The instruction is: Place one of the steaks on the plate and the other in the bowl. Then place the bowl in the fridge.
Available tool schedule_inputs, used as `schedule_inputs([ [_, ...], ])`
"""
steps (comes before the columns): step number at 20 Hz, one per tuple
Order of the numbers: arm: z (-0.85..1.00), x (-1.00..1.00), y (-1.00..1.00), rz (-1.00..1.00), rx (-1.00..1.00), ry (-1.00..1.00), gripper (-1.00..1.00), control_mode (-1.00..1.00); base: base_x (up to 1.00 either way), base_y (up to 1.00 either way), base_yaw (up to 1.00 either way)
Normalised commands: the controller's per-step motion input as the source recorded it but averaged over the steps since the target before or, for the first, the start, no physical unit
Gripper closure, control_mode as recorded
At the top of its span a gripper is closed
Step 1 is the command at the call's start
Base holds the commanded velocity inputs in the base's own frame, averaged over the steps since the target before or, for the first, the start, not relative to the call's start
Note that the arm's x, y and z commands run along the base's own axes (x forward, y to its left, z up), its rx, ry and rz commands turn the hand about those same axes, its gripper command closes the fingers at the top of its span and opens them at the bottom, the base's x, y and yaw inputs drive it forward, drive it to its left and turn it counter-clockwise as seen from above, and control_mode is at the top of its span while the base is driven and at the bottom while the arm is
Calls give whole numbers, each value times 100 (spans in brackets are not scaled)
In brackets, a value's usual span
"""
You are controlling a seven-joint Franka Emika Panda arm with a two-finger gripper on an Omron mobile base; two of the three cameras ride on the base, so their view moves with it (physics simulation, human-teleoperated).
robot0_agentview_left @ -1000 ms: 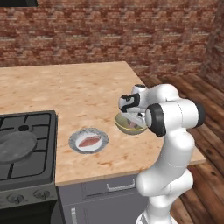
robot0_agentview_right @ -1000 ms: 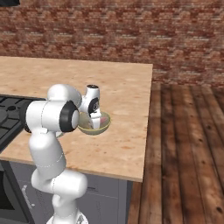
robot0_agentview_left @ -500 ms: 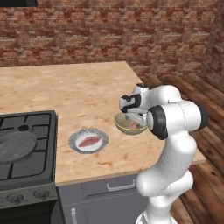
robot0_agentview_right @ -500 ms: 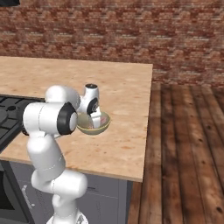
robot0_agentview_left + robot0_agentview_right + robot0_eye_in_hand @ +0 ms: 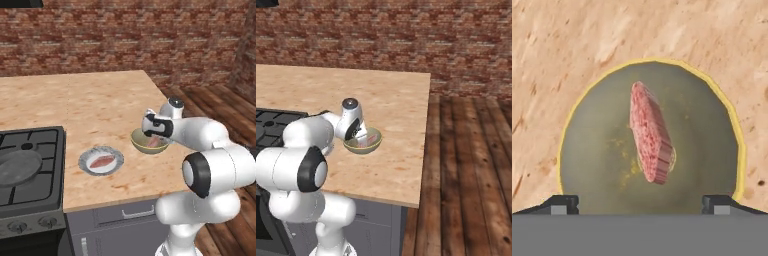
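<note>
pale wood bench [image 5: 75, 100] fills mid frame, brick wall [image 5: 125, 35] above, plank floor [image 5: 471, 160] right; end effector [image 5: 641, 204] spread wide, released, over the bowl [image 5: 602, 165] holding a steak [image 5: 650, 132].

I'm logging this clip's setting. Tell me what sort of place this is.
A simulated home kitchen, most likely: a gas stove set into a wooden counter, a brick back wall, and raw steak on a plate and in a bowl.

Glossy white rounded arm [image 5: 215, 165] segments joined by dark joint rings
</note>
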Motion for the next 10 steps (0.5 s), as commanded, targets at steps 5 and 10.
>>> schedule_inputs([
  [5, 37, -71, 0, 0, 0, -26, -100, -100, 0, 0, 0],
  [10, 38, -66, -1, 0, 0, -7, -100, -100, 0, 0, 0],
])
